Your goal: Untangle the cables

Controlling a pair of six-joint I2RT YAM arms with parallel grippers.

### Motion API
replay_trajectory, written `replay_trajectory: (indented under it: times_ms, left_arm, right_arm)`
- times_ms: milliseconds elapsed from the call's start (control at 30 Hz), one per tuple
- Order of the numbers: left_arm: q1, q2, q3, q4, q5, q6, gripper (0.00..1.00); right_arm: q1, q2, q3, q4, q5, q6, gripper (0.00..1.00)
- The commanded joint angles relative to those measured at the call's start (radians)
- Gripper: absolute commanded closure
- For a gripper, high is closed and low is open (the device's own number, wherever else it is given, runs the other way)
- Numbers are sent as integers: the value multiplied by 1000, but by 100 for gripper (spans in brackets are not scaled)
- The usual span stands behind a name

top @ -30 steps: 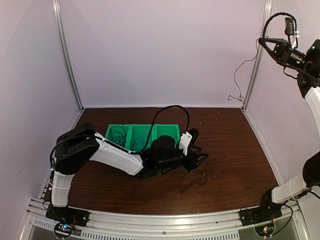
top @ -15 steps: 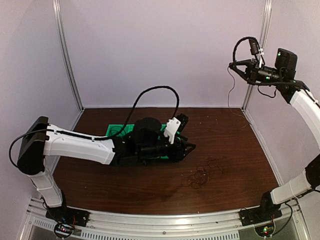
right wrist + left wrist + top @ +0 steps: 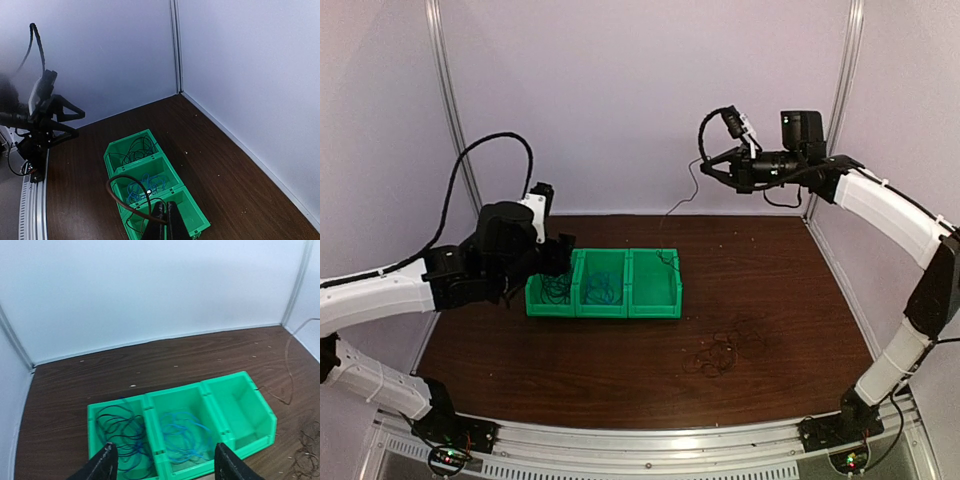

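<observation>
Green three-compartment plastic bin [image 3: 655, 300] now sits below my right gripper [image 3: 708, 167], which pinches a thin dark cable [image 3: 109, 187]; left gripper [image 3: 164, 454] has backed off, jaws apart, empty.

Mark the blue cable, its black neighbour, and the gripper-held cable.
blue cable [image 3: 182, 437]: left wrist view, coil's middle.
black cable [image 3: 122, 432]: left wrist view, coil's middle.
held cable [image 3: 108, 189]: right wrist view, loop's left bend.
</observation>
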Motion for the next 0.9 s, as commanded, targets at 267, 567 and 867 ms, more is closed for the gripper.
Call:
replay_trajectory:
  times_ms: [267,567,867]
  left_arm:
    - [124,-272,-99,-130,-142,43,30]
    - [125,-280,-139,-106,-142,47,30]
    - [125,-276,-151,-80,-133,54,30]
  right_arm:
    - [101,220,103,-125,181,-115,100]
    - [153,267,214,-210,185,-139,100]
    - [169,252,390,-263,199,-123,100]
